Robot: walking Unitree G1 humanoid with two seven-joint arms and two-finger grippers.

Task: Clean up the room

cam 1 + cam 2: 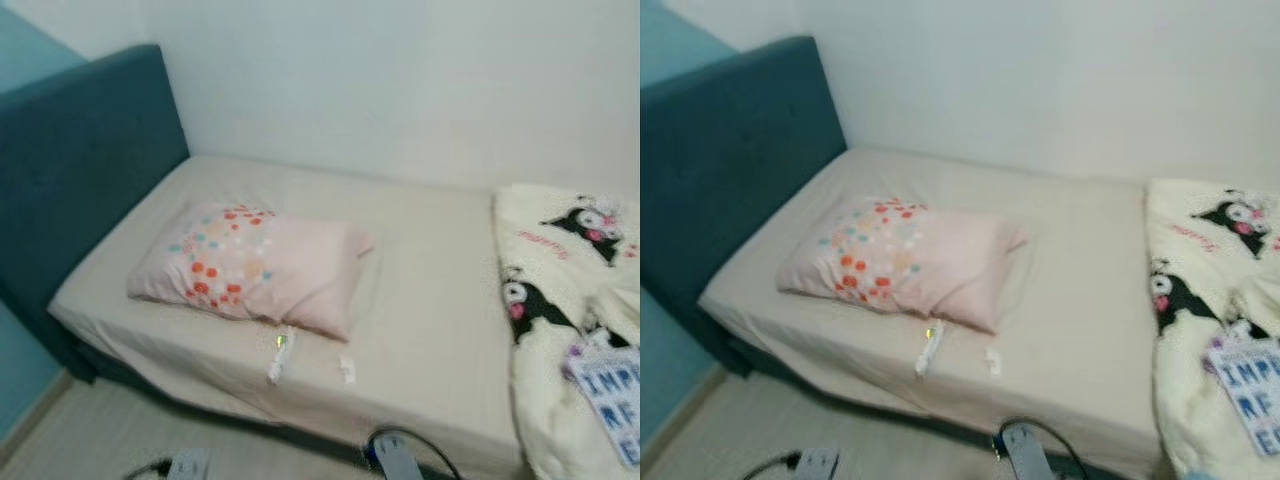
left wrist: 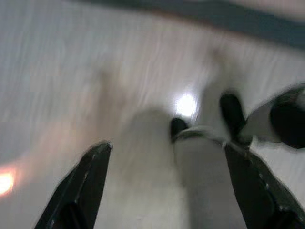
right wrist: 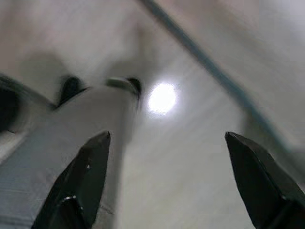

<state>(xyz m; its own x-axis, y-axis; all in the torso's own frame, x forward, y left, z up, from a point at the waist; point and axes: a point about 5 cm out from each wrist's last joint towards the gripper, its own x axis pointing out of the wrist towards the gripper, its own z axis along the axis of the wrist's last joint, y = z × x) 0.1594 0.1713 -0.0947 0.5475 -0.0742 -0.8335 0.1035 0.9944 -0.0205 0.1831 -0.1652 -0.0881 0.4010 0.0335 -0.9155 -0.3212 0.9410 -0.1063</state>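
A pink pillow (image 1: 255, 265) with coloured dots lies on the bed's cream sheet (image 1: 430, 270), near the teal headboard (image 1: 80, 170). Two small white scraps sit on the sheet by the bed's front edge: a longer one (image 1: 279, 358) and a smaller one (image 1: 347, 370). A cream blanket (image 1: 575, 330) with black cartoon figures is bunched at the right end of the bed. My left gripper (image 2: 174, 186) hangs open over the pale floor, nothing between its fingers. My right gripper (image 3: 174, 181) is open too, above the floor beside my own leg.
A white wall runs behind the bed. Above the wooden floor in front of the bed are grey parts of my own arms with black cables. A printed label (image 1: 612, 400) rests on the blanket.
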